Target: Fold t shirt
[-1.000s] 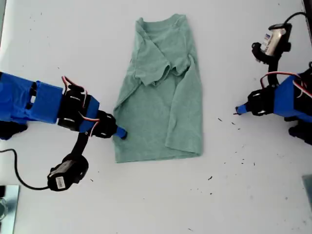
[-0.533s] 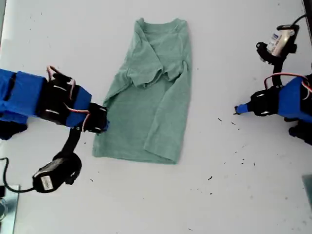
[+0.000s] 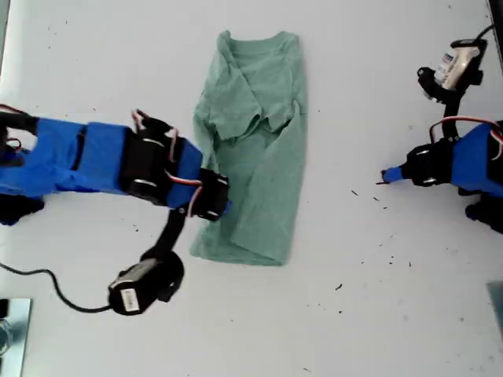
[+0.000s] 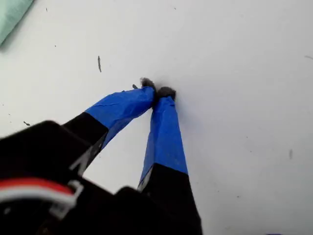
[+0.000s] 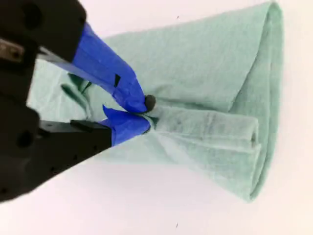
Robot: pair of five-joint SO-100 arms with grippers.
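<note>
Side-fold step in hand — my second pincer (image 5: pixel 142 113) pinches the t shirt (image 3: pixel 255 149) edge mid-desk (image 3: pixel 377 314), my first pincer (image 4: pixel 157 92) pressed together, idle — next, lay the edge across.

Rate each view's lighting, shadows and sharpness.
Exterior view: flat even light, faint shadows, table nearly washed out, t shirt sharp. First wrist view: my first end effector sharp, camera housing blurred, soft shadow. Second wrist view: my second end effector and cloth crisp, no glare.
</note>
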